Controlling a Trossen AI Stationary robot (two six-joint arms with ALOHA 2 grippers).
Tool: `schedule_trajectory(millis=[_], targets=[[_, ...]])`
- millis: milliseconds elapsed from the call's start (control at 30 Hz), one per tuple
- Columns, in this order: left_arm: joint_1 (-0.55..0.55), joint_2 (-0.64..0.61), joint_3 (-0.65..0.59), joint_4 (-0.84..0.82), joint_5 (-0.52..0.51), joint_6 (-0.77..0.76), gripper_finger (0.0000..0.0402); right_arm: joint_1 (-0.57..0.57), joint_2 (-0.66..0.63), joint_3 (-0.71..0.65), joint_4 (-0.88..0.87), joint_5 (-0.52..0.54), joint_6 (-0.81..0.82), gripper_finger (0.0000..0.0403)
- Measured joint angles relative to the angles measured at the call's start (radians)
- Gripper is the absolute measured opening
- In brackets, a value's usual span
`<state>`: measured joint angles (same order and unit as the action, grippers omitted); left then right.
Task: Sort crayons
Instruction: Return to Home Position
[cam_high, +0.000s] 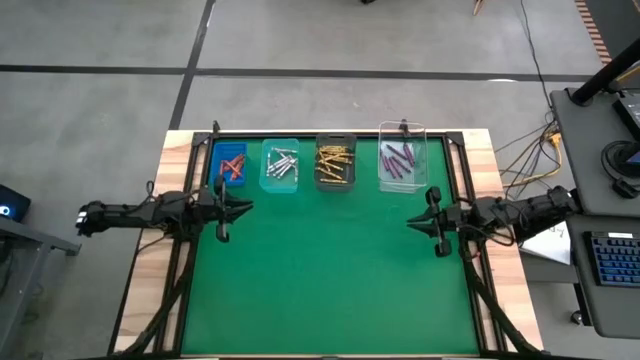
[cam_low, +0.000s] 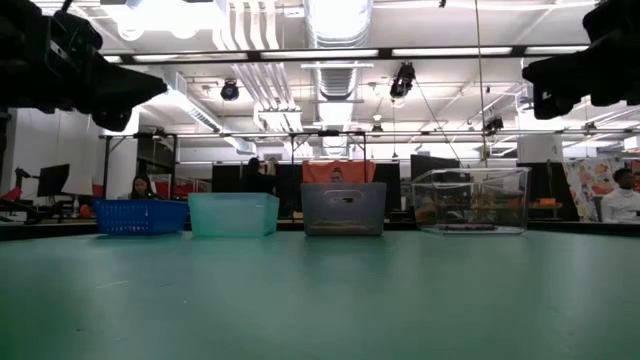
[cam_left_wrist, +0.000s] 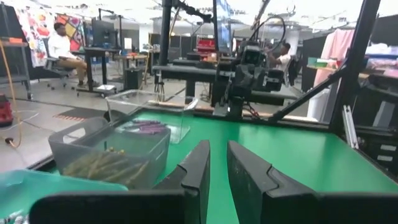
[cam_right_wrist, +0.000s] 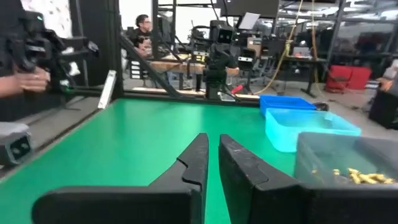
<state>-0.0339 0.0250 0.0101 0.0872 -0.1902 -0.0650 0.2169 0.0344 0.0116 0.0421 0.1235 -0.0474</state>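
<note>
Left wrist view: the left gripper (cam_left_wrist: 217, 148) fills the foreground. Its two dark fingers are drawn close with only a thin slit between them, and nothing is pinched. The right gripper (cam_right_wrist: 211, 140) reads the same, fingers pressed nearly together and empty.

From above, I see both arms lying level over the side edges of the green mat (cam_high: 330, 280), tips pointing inward at each other. They sit well apart, left one near the blue bin (cam_high: 217, 160). In the low view both hang high, clear of the surface.

Crayons are all in the four bins lined up along the mat's far edge:
- red crayons (cam_high: 234, 168) in the blue bin
- silver-grey crayons (cam_high: 281, 164) in the pale blue bin (cam_high: 297, 183)
- gold crayons (cam_high: 335, 160) in the grey bin (cam_high: 335, 139)
- purple crayons (cam_high: 397, 158) in the clear bin (cam_high: 402, 128)

Bare mat lies between grippers and bins. A keyboard (cam_high: 612, 258) sits on a side desk past the right arm. A seated person (cam_left_wrist: 61, 46) shows in the room beyond.
</note>
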Motion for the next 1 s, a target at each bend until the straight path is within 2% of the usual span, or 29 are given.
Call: schedule_trajectory(millis=[300, 633, 1000], targets=[[0.0, 0.008, 0.0, -0.029, -0.008, -0.026, 0.0037, -0.002, 0.041, 0.0, -0.006, 0.015, -0.206, 0.0018], [0.0, 0.011, 0.0, -0.031, -0.009, -0.023, 0.0037, -0.002, 0.066, 0.0, -0.006, 0.016, 0.191, 0.0018], [0.0, 0.017, 0.006, -0.031, -0.01, -0.023, 0.0037, -0.002, 0.066, 0.0, -0.007, 0.016, 0.212, 0.0018]])
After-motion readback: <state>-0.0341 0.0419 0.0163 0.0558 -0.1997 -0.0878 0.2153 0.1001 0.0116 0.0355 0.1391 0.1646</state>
